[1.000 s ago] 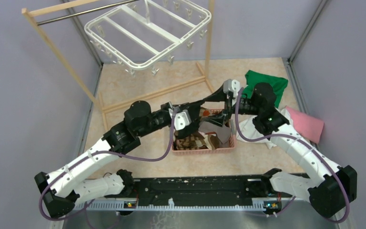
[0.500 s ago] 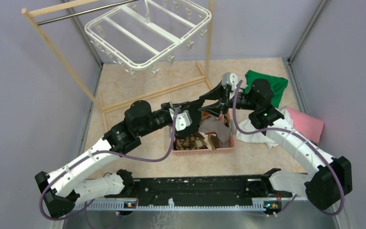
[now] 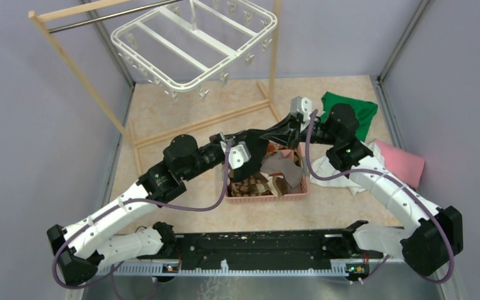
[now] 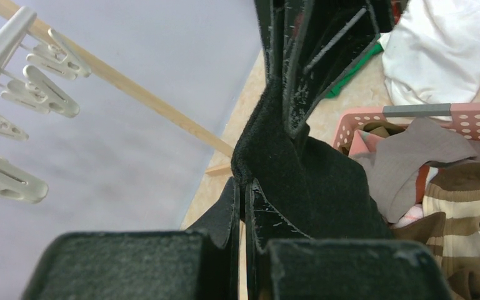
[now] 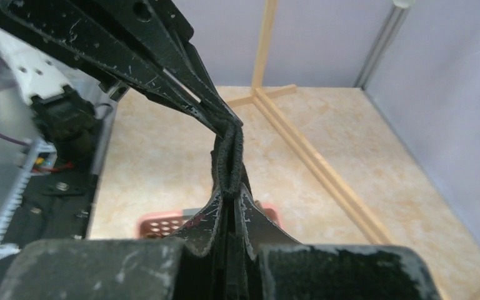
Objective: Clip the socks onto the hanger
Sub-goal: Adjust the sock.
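A black sock [image 3: 264,141] hangs stretched between both grippers above the pink basket [image 3: 269,194]. My left gripper [image 3: 249,142] is shut on one edge of it; in the left wrist view the jaws [image 4: 244,187] pinch the black sock [image 4: 312,187]. Pinching the opposite edge, my right gripper [image 3: 282,130] is also shut, and its wrist view shows the folded sock edge [image 5: 228,156] rising from the closed right gripper [image 5: 230,195]. More socks [image 4: 462,200], striped brown and grey, lie in the basket. The white hanger [image 3: 194,44] hangs at the back left, away from both grippers.
A wooden rack [image 3: 81,69] with a metal bar carries the hanger; its base rail [image 5: 325,169] crosses the floor behind the basket. Green cloth [image 3: 356,109], pink cloth [image 3: 403,162] and white cloth [image 3: 334,178] lie to the right. Hanger clips [image 4: 37,87] dangle at the left.
The right gripper has closed from open onto the black sock's edge and shifted slightly back-left. The left gripper keeps its hold and has barely moved.
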You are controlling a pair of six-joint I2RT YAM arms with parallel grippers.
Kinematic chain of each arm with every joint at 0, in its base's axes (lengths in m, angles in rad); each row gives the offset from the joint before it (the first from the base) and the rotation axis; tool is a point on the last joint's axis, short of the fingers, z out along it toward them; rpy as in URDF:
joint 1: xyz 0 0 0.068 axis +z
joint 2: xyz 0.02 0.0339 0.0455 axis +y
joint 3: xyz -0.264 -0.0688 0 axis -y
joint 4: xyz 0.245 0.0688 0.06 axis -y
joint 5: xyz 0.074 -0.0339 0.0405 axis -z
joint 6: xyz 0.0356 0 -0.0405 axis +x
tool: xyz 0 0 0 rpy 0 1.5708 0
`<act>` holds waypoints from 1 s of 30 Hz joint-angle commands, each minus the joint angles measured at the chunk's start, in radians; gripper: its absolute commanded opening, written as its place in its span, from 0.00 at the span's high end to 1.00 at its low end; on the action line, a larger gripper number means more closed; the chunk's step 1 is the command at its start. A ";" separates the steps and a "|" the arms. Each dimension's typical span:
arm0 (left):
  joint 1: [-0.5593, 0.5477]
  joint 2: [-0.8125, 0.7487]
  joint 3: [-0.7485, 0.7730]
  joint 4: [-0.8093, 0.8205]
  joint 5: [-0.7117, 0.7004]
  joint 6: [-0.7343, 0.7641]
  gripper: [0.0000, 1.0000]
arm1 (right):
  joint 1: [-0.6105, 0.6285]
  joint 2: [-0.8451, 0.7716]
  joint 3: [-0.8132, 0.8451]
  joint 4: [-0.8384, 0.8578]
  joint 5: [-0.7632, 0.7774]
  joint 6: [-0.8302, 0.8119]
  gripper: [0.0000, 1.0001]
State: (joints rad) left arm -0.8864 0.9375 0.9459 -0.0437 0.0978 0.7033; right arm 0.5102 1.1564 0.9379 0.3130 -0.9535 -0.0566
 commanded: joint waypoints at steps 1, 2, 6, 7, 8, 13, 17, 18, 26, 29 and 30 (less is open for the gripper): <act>-0.004 -0.027 -0.025 0.111 -0.085 -0.103 0.94 | 0.101 -0.075 0.063 -0.163 0.168 -0.300 1.00; -0.003 -0.034 -0.032 0.122 -0.145 -0.161 0.83 | 0.137 -0.087 0.057 -0.215 0.257 -0.394 1.00; 0.027 -0.111 -0.088 0.131 -0.052 -0.300 0.41 | 0.160 -0.119 0.016 -0.201 0.416 -0.487 1.00; 0.031 -0.137 -0.108 0.135 -0.028 -0.329 0.32 | 0.160 -0.123 0.011 -0.196 0.428 -0.508 1.00; 0.033 -0.162 -0.125 0.135 -0.007 -0.350 0.24 | 0.159 -0.130 0.004 -0.183 0.435 -0.524 1.00; 0.038 -0.285 -0.171 0.125 0.014 -0.468 0.08 | 0.159 -0.153 -0.038 -0.108 0.436 -0.582 1.00; 0.041 -0.355 -0.177 0.129 -0.034 -0.636 0.01 | 0.160 -0.136 -0.026 -0.114 0.402 -0.579 1.00; 0.041 -0.368 -0.178 0.132 -0.054 -0.681 0.01 | 0.160 -0.131 -0.021 -0.115 0.388 -0.568 1.00; 0.041 -0.403 -0.098 0.056 -0.269 -0.869 0.12 | 0.160 -0.075 0.020 -0.095 0.357 -0.440 1.00; 0.041 -0.365 -0.022 -0.049 -0.311 -0.806 0.13 | 0.160 -0.063 0.021 -0.072 0.345 -0.406 1.00; 0.040 -0.352 0.000 -0.076 -0.304 -0.759 0.12 | 0.160 -0.058 0.023 -0.065 0.339 -0.393 1.00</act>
State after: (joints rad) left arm -0.8494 0.5449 0.8368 -0.0254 -0.1276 -0.0959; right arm 0.6712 1.0901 0.9035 0.1661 -0.5774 -0.5201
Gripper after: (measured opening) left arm 0.870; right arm 0.012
